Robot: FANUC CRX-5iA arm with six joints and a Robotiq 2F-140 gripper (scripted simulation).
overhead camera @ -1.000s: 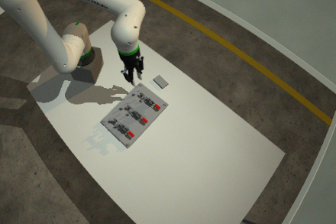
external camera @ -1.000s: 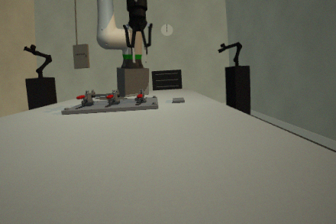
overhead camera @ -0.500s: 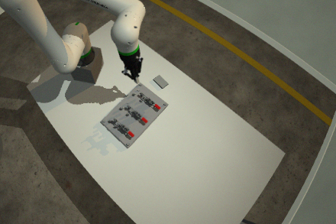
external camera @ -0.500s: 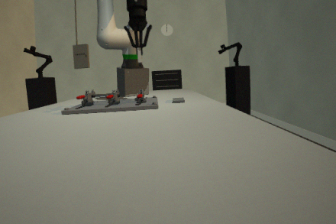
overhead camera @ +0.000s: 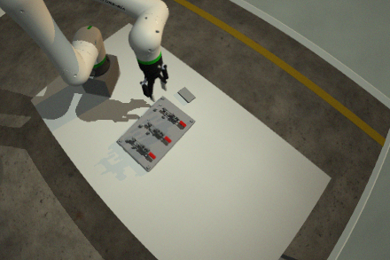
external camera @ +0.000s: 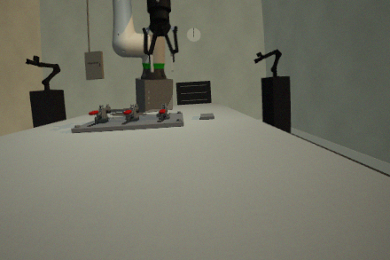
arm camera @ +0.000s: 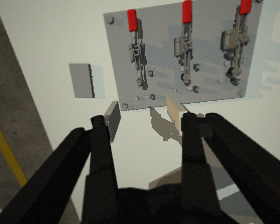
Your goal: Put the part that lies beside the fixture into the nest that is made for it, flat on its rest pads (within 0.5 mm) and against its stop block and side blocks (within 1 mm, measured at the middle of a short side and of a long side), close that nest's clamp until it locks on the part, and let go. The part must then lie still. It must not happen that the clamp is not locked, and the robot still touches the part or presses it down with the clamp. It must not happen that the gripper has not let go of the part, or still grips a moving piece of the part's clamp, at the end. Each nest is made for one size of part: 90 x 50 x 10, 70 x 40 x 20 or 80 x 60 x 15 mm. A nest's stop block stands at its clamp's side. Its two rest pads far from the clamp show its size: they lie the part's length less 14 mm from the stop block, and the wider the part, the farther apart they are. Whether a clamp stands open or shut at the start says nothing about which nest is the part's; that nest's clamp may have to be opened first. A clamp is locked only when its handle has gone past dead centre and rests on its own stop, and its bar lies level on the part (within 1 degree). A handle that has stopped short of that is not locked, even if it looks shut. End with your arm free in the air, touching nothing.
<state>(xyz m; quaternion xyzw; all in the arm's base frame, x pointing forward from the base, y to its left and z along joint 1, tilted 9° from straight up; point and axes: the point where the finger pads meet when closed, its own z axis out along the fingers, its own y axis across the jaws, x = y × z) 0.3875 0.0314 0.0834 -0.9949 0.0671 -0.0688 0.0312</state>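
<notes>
Hanging high above the white table (overhead camera: 248, 196), the black two-finger gripper (overhead camera: 153, 89) stands about half open, holding nothing. The flat grey rectangular part (overhead camera: 186, 94) lies just beside the grey fixture plate (overhead camera: 133, 147), untouched.

The gripper (overhead camera: 153, 89) is hanging half-open over the table (overhead camera: 248, 196), near the fixture (overhead camera: 133, 145) and part (overhead camera: 186, 94).
</notes>
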